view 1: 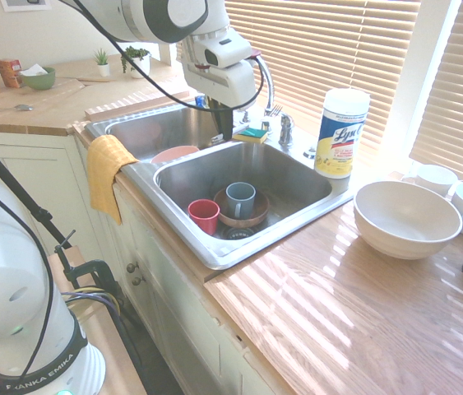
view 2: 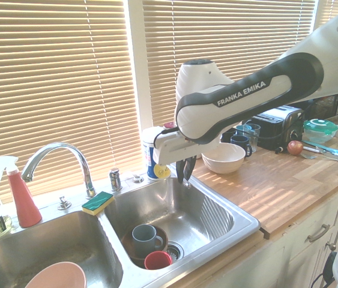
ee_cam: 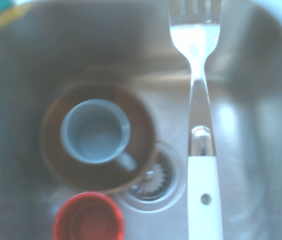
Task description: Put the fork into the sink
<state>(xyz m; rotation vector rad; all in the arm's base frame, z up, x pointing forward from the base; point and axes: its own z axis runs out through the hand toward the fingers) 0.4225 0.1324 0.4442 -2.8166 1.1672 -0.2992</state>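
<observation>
Jaws (view 2: 185, 174) pinching the fork (ee_cam: 199, 130), pointing steeply down from the bent arm above the sink (view 2: 229, 231).

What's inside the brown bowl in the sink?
A grey-blue mug stands upright and empty in the brown bowl, handle toward the drain. The mug covers the bowl's bottom, so anything beneath it cannot be seen. The red cup stands outside, beside the bowl.
</observation>
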